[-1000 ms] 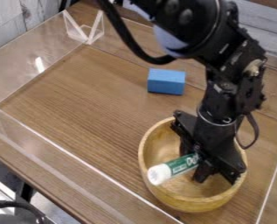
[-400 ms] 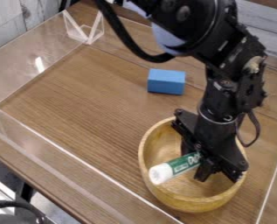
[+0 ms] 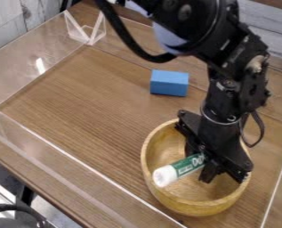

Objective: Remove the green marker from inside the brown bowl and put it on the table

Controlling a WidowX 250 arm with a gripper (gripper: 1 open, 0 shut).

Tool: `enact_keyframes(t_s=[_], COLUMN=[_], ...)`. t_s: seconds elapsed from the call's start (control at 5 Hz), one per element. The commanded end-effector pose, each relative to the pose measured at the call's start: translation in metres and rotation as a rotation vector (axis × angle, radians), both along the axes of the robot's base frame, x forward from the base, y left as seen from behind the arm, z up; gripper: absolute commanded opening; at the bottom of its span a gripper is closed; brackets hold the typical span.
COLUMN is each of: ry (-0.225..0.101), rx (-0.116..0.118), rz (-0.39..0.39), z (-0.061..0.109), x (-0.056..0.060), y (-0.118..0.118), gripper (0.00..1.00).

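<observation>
Camera view: the arm reached down into the bowl [image 3: 167, 198], which sat on the table [image 3: 84, 107] near its front right corner. The gripper [image 3: 210, 166] pointed straight down, its jaws pinched on the marker [image 3: 182, 168]. The marker lay tilted inside the bowl, white cap toward the left; its far end was hidden behind the fingers. A blue block [image 3: 169, 83] lay well apart, behind the bowl. The arm's upper part was cut off by the frame.
</observation>
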State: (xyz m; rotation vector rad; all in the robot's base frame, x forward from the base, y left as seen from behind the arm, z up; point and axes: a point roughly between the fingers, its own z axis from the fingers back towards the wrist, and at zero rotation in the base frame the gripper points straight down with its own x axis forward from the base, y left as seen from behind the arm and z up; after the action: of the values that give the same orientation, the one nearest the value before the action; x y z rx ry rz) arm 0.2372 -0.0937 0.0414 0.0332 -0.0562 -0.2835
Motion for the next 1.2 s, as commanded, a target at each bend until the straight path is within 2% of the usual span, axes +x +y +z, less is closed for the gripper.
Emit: enact_keyframes(t_s=[0.0, 0.2, 0.4, 1.0], ry=[-0.05, -0.061, -0.075, -0.082], rx=[-0.023, -0.015, -0.024, -0.045], rz=[0.003, 0.0, -0.001, -0.019], z=[0.024, 0.033, 0.043, 0.052], x=[0.007, 0.007, 0.006, 0.003], y=[0.0, 0.001, 0.001, -0.004], gripper=[0.0, 0.0, 0.0, 0.0])
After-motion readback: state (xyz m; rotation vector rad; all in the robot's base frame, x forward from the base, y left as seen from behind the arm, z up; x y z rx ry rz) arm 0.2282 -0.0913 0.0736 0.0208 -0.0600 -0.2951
